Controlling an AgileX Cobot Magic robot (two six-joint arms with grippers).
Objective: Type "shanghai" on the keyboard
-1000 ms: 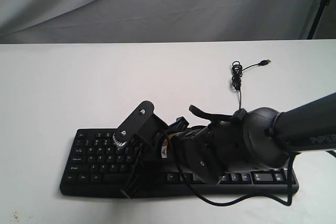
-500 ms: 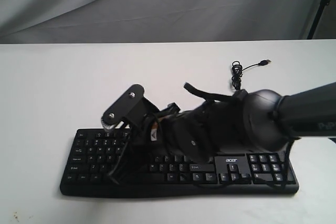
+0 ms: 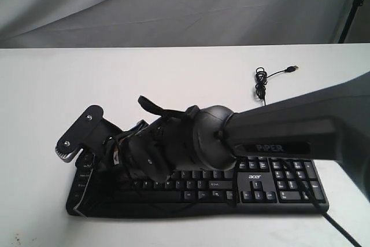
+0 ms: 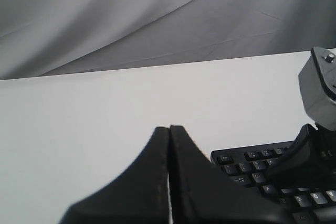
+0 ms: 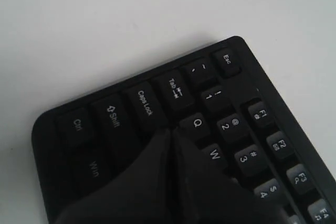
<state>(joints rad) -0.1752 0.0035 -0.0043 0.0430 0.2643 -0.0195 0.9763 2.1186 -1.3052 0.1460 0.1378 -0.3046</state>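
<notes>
Both left gripper (image 4: 169, 129) and right gripper (image 5: 171, 132) are closed. Right tip is at the keyboard (image 3: 254, 177) beside Caps Lock (image 5: 145, 103), probably keying "a"; remaining letters indeterminate.

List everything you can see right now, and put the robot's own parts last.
keyboard: one, black with white legends, lying on the table.
USB cable: one, black, coiled on the table behind the keyboard's number-pad end, plug unconnected.
table: one, white, under everything.
backdrop cloth: one, grey, behind the table.
pole: one, black, upper right corner of the exterior view.
right arm: one, black, stretched across the keyboard toward its Esc end.
right gripper: one, black, shut, tip by Caps Lock and Q.
left gripper: one, black, shut, apart from the keyboard.
</notes>
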